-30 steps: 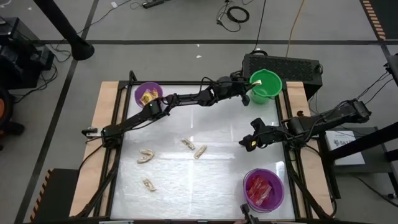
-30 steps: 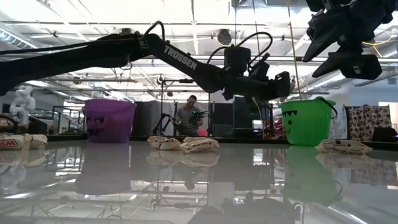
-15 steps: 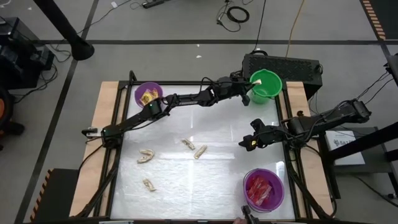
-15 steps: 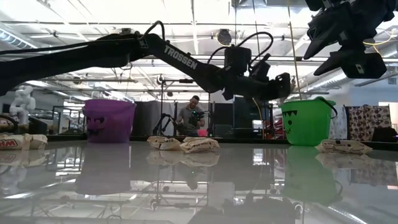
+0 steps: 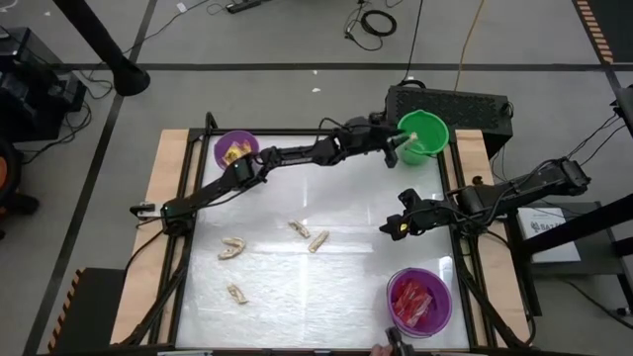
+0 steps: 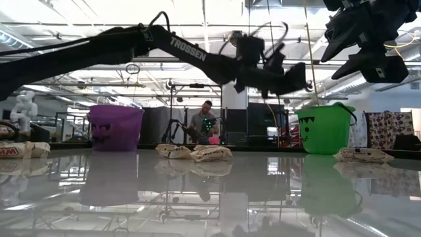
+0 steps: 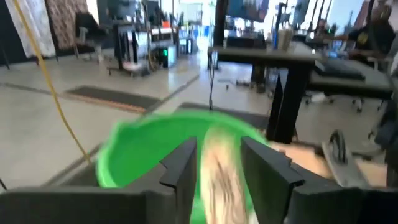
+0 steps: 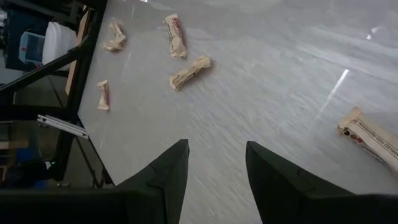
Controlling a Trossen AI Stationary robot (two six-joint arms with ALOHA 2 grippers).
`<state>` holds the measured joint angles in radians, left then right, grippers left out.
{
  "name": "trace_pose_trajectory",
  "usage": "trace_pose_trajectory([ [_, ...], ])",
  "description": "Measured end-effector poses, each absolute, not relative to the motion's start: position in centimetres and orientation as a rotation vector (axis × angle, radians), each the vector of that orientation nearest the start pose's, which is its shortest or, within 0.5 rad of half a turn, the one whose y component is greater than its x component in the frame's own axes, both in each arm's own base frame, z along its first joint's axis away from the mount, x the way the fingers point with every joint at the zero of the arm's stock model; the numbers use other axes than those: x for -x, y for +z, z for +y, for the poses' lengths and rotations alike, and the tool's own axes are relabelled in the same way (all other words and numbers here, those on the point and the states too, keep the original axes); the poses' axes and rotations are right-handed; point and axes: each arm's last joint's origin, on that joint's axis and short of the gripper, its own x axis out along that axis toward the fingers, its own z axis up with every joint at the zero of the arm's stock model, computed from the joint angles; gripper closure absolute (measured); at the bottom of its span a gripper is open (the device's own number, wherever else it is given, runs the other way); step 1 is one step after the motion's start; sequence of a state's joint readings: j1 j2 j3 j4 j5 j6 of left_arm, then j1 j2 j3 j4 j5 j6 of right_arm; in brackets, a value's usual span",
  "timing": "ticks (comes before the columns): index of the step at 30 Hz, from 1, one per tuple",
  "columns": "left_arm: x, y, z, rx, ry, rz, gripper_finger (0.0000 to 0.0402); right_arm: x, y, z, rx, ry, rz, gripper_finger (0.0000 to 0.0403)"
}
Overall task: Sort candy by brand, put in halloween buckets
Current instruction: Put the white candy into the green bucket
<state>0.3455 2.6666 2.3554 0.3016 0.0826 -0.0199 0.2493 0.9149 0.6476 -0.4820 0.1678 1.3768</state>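
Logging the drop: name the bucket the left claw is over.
The green bucket, at the table's far right corner; the two purple buckets sit elsewhere.

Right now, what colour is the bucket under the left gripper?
Bright green bucket, clearest in the high view.

Overhead looks straight down; low looks level across table (image 6: 210, 191) — both share green bucket (image 5: 425, 133).

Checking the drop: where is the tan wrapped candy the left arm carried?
In the left wrist view, the tan wrapped candy sits between the left gripper's fingers, over the bright green plastic bucket.
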Motion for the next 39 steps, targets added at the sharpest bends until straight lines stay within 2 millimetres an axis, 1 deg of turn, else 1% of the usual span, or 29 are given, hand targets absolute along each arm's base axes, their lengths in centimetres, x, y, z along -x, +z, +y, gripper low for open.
trace_pose_trajectory([
  [3, -56.4, 22.0, 20.6, 0.015, 0.271, -0.023, 0.0253, -17.7, 24.0, 4.0, -1.151, -0.424, 0.659, 0.025],
  [10, -56.2, 22.3, 20.9, 0.02, 0.278, -0.005, 0.0211, -17.7, 24.0, 4.1, -1.156, -0.419, 0.664, 0.025],
  [13, -55.8, 22.9, 20.7, 0.027, 0.277, 0.063, 0.0204, -17.7, 24.0, 4.1, -1.154, -0.418, 0.664, 0.025],
  [17, -54.4, 25.5, 20.2, 0.06, 0.275, 0.215, 0.0203, -17.7, 24.0, 4.0, -1.123, -0.407, 0.668, 0.025],
  [19, -53.3, 27.1, 19.8, 0.06, 0.266, 0.308, 0.0203, -17.7, 24.0, 4.0, -1.103, -0.4, 0.671, 0.025],
  [24, -50.4, 28.9, 18.5, -0.011, 0.208, 0.592, 0.0203, -17.7, 24.0, 4.0, -1.084, -0.397, 0.671, 0.025],
  [27, -48.1, 29.8, 17.6, -0.025, 0.164, 0.777, 0.0203, -17.7, 24.0, 4.0, -1.075, -0.398, 0.676, 0.025],
  [30, -45.9, 29.7, 16.7, 0.03, 0.118, 0.977, 0.0203, -17.7, 24.0, 4.0, -1.058, -0.394, 0.68, 0.025],
  [32, -44.8, 29.0, 15.8, 0.073, 0.078, 1.12, 0.0203, -17.7, 24.0, 4.0, -1.049, -0.397, 0.676, 0.025],
  [35, -43.6, 28.4, 14.3, 0.102, 0.023, 1.292, 0.0203, -17.7, 24.0, 3.9, -1.034, -0.412, 0.658, 0.025],
  [37, -43.3, 27.7, 13.7, 0.103, -0.011, 1.355, 0.0203, -17.7, 24.0, 3.8, -1.028, -0.424, 0.647, 0.025],
  [39, -43.0, 26.6, 13.2, 0.105, -0.033, 1.405, 0.0203, -17.7, 24.0, 3.7, -1.029, -0.428, 0.638, 0.025],
])
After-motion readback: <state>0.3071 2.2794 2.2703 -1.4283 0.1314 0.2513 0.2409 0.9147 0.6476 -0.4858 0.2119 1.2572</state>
